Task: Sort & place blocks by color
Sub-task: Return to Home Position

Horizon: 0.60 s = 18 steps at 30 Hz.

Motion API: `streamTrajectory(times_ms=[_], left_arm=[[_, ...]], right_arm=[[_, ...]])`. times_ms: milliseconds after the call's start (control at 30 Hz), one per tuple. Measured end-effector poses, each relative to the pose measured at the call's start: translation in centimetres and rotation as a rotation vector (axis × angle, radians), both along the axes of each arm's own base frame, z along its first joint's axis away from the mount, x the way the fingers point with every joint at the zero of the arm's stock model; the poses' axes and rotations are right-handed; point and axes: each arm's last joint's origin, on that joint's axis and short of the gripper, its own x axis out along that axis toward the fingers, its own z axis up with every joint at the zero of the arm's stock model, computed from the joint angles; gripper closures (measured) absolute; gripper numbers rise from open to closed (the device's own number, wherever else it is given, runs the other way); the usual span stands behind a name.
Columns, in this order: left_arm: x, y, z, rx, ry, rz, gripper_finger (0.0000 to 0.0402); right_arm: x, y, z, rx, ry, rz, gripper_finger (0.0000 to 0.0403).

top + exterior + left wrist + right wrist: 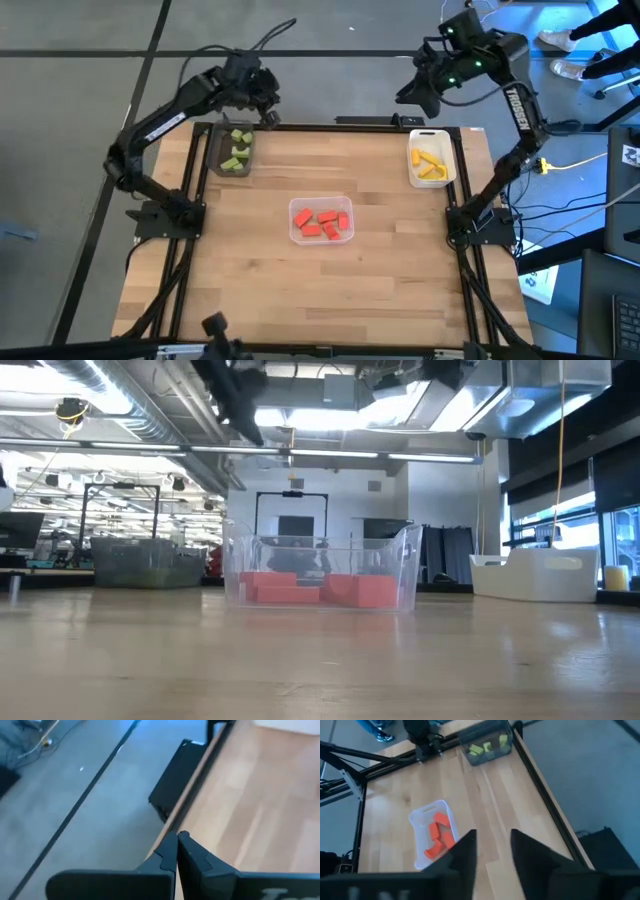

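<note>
Left gripper (177, 838): fingers pressed together with nothing between them. In the high view it hangs beyond the table's far edge at about 11 o'clock, just past the dark grey tray (213, 156).
Right gripper (493, 838): fingers apart and empty. In the high view it is raised off the far edge at about 1 o'clock, past the white tray (428, 134).
Green blocks (238, 148): in the dark grey tray at the table's 11 o'clock corner. They lie bunched, so their number is hard to tell.
Red blocks (324, 222): in the clear tray (296, 208), near the middle of the table (300, 295). They overlap one another, and their shapes blur together.
Yellow blocks (429, 166): in the white tray at the 1 o'clock corner, packed toward its near end.
Low view: the red blocks show through the clear wall. The white tray's wall hides the yellow ones, and the green ones cannot be made out behind the dark wall at 9 o'clock.
Arms in low view: only dark pieces of both arms cross the top edge, cut off. The one at the left is the left arm.
Left wrist view: shows only part of the table top and its edge, a bit of the white tray, floor and a dark box. No blocks appear in it.
</note>
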Motion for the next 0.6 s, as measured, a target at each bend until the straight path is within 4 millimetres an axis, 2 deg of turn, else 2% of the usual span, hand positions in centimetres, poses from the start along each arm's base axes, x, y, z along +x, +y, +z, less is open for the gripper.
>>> streamTrajectory(times_ms=[167,233,367,600], left_arm=[[-0.8,-3.6,2.6,-0.002,-0.068,-0.038,0.0401],[-1.3,-5.0,3.3,-0.010,-0.089,-0.053,0.0401],[-2.1,-7.6,4.3,-0.028,-0.106,-0.101,0.0401],[-4.2,-11.7,6.3,-0.036,-0.203,-0.155,0.0401]], right_arm=[[-2.1,2.5,1.6,-0.067,-0.044,0.011,0.0369],[-3.2,3.7,2.3,-0.107,-0.057,0.008,0.0393],[-5.5,6.2,2.5,-0.169,-0.020,-0.057,0.0395],[-9.0,10.2,0.8,-0.217,0.022,-0.053,0.0400]])
